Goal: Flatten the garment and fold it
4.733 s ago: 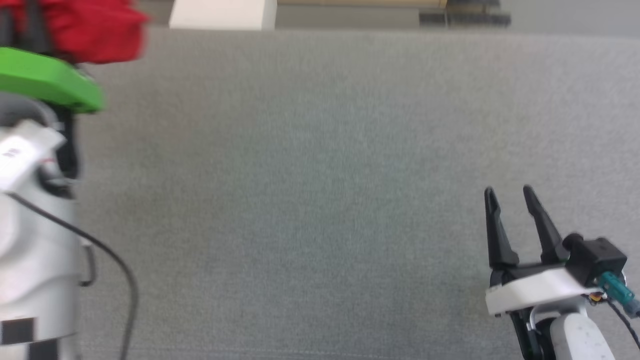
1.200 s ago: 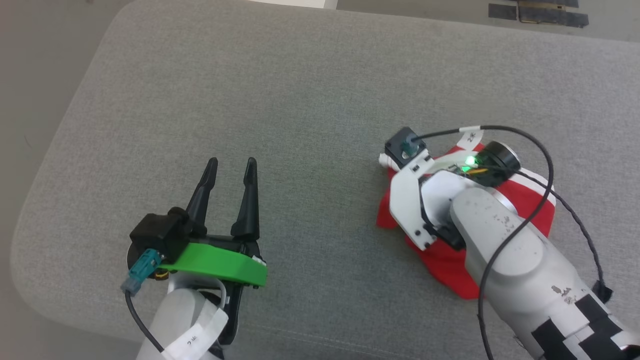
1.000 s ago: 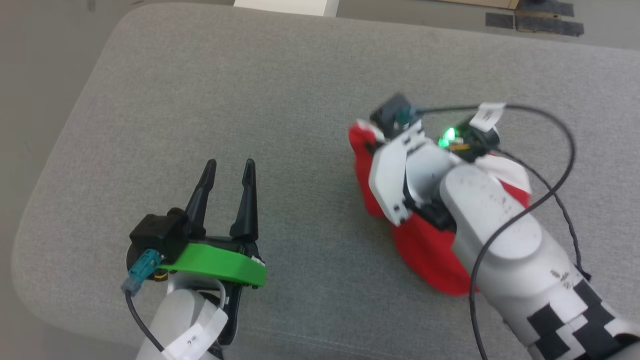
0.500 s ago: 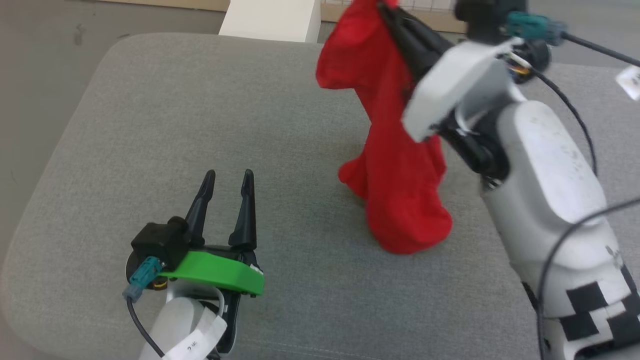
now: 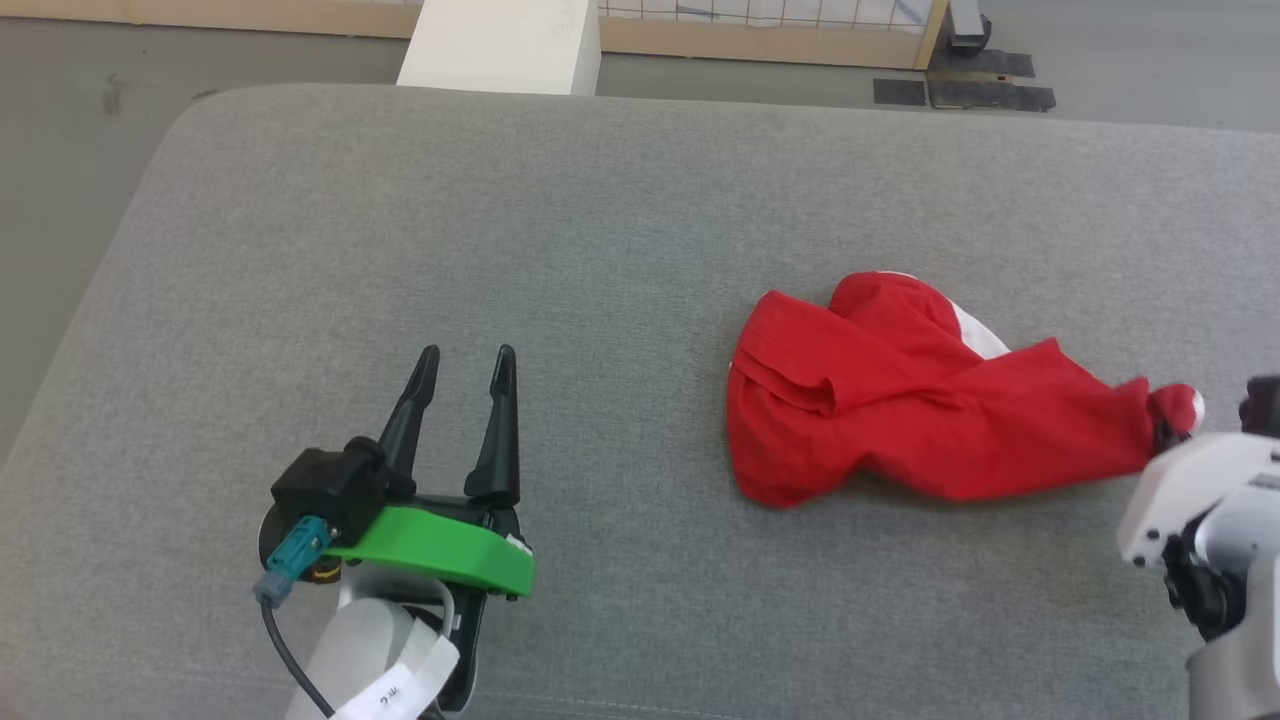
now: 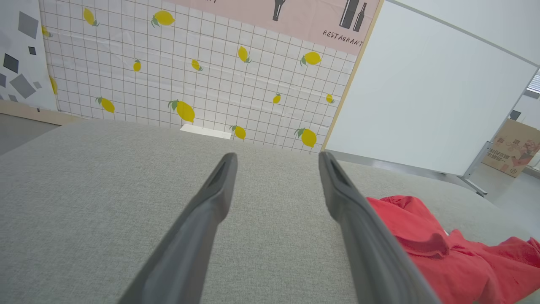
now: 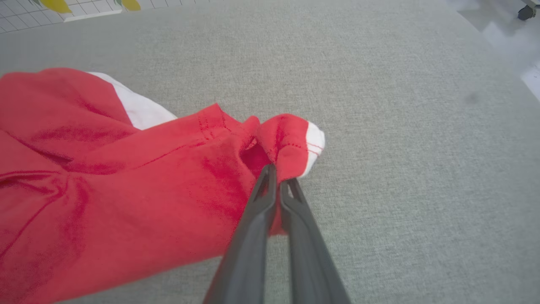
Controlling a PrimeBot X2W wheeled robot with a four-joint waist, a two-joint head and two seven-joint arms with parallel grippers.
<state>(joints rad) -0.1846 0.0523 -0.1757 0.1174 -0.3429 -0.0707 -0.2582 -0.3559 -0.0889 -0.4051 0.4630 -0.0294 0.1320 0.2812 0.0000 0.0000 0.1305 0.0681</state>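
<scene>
Grey upholstered pad [image 5: 620,220] with rounded corners runs from the near edge to the far edge. Beyond it: grey floor [image 5: 60,130], a white block [image 5: 500,45] against the pad's far edge, and black tape patches [image 5: 965,92] far right. Further back is a grid wall with a lemon print [image 6: 190,84], a white panel [image 6: 422,97] and a cardboard box [image 6: 512,145].

Left hand [image 5: 467,352] is near left, over bare pad. Its fingers are spread wide, hold nothing and point far.

Right hand [image 7: 278,175] is at the near right edge. Its fingers are pinched together on a red-and-white corner of the garment [image 5: 900,400].

The garment lies crumpled on the pad, right of centre. One end is drawn out rightward to the right hand. The bunched bulk, with a white patch showing, sits further left and well apart from the left hand.
</scene>
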